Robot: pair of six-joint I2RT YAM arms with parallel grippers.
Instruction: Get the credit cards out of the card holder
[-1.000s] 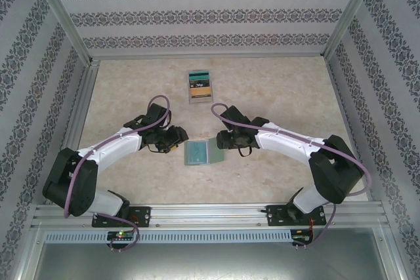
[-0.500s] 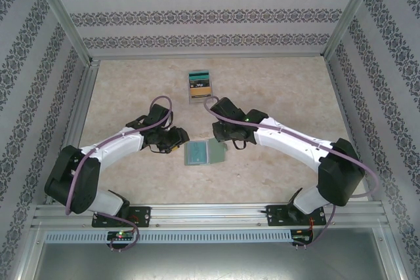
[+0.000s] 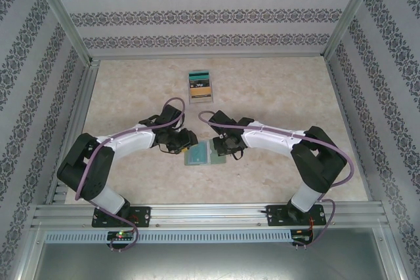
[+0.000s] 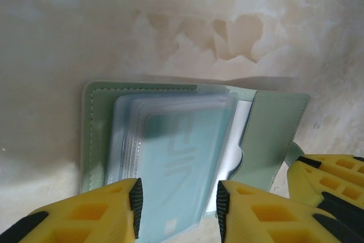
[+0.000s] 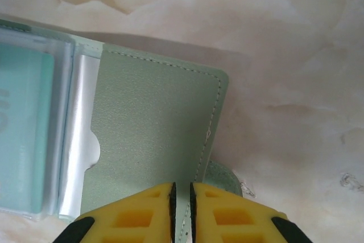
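1. The marble-patterned table (image 3: 289, 83) stood inside walls of striped, patterned wallpaper (image 3: 197, 11), with an aluminium rail (image 3: 210, 214) along its near edge.
2. Both white arms reached inward from their bases and met near the middle of the table. The left gripper (image 3: 186, 143) and the right gripper (image 3: 220, 147) were on either side of the same object.
3. The card holder (image 3: 203, 152) lay open and flat on the table between the two grippers, near the centre and closer to the rail than to the far wall.
4. A small pile of credit cards (image 3: 199, 87) lay well apart from it, at the far middle of the table, showing teal, dark and tan bands.
5. In the left wrist view, the left gripper (image 4: 178, 211) had its yellow fingers (image 4: 102, 209) apart at the near edge of the card holder (image 4: 267, 135), one on each side of a teal card (image 4: 182, 163) inside the clear sleeves (image 4: 128, 135). Whether they touched the sleeves could not be told.
6. In the right wrist view, the right gripper (image 5: 182, 203) had its fingers (image 5: 142, 211) nearly together, over the right edge of the holder's bare right panel (image 5: 153, 123).
7. A small green tab (image 5: 224, 177) stuck out at that panel's right edge, just beside the right gripper.
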